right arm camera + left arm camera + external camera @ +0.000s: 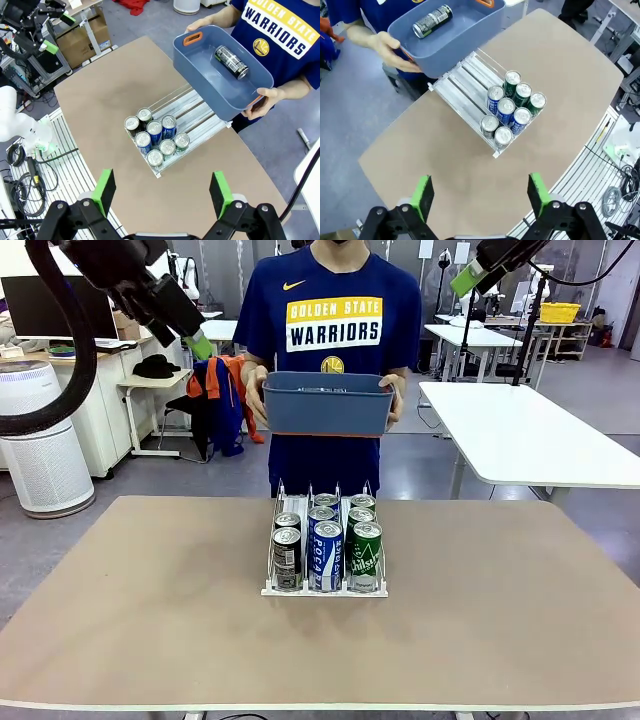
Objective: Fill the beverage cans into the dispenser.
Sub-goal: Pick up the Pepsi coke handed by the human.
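Blue bin (210, 85), held by a person (333, 370) at the counter's (150, 610) far side, carries one loose black can (231, 61). Eight cans (327, 552) stand in the white rack (462, 90). My left hand (480, 190) and right hand (162, 190) hover high, both spread apart. Reaching in, I may set it rolling.

Looks like a lab-type room with a smooth grey floor (200, 480) and a wide tan tabletop (150, 640) up front. Off to the left there's a white cylindrical air purifier (40, 440) beside a white desk (95, 425) with a dark monitor (40, 305) on it. On the right sits a long white table (530, 440), with a yellow plastic crate (559, 312) further back.
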Controlling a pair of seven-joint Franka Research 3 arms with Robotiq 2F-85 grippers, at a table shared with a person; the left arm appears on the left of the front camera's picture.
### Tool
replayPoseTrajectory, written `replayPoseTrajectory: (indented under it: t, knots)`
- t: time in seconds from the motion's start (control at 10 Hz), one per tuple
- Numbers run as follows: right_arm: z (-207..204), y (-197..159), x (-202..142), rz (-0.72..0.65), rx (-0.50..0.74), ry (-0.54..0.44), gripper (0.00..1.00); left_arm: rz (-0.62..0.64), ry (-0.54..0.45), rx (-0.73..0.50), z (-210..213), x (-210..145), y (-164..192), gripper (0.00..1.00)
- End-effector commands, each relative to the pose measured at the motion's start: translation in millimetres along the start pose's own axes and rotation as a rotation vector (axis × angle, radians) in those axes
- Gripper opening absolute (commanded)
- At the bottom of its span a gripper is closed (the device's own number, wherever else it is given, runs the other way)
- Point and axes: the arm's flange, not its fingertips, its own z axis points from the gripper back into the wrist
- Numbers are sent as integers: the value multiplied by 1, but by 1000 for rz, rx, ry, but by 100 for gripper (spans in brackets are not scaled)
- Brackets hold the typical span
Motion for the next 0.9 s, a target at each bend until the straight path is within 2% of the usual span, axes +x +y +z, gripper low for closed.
replayPoseTrajectory:
  t: [0.0,0.1,0.4,0.5,0.6,0.8]
  knots:
    - [0,1,-1,2,9,6,100,106,5,49,-8,0,0,100]
    - [0,1,-1,2,9,6,100,0,0,0,0,0,0,100]
    - [0,1,-1,2,9,6,100,28,2,12,-1,1,0,100]
    - [0,1,-1,2,9,6,100,48,-44,-91,-22,1,-5,100]
    - [0,1,-1,2,9,6,100,29,-50,-103,-24,6,-6,100]
    - [0,1,-1,2,9,6,100,-17,-41,-63,-4,16,8,100]
